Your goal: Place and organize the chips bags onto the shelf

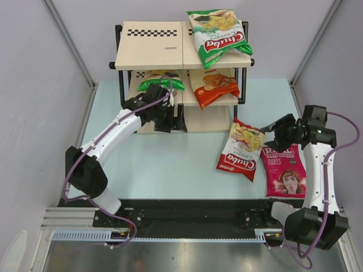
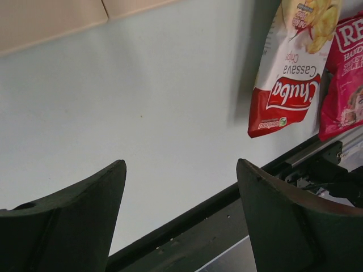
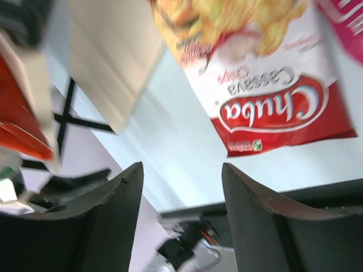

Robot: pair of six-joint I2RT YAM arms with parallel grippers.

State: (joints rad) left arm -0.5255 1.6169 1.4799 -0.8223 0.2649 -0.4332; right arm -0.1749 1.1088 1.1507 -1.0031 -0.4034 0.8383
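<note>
The shelf (image 1: pixel 153 45) stands at the back of the table. A green-and-white Chuba bag (image 1: pixel 218 35) lies on its top board at the right. A second green bag (image 1: pixel 160 80) and the orange bag (image 1: pixel 212 86) lie on the middle tier. The red-and-white bag (image 1: pixel 240 150) and the magenta bag (image 1: pixel 283 170) lie on the table at the right. My left gripper (image 1: pixel 167 116) is open and empty in front of the shelf's lower left part. My right gripper (image 1: pixel 271 131) is open and empty, just right of the red-and-white bag's top and above the magenta bag.
In the left wrist view the open gripper (image 2: pixel 181 170) faces bare table, with the red-and-white bag (image 2: pixel 289 73) and magenta bag (image 2: pixel 343 79) at the right. The right wrist view shows the red-and-white bag (image 3: pixel 266 85) and a shelf board (image 3: pixel 113 56). Grey walls enclose the table.
</note>
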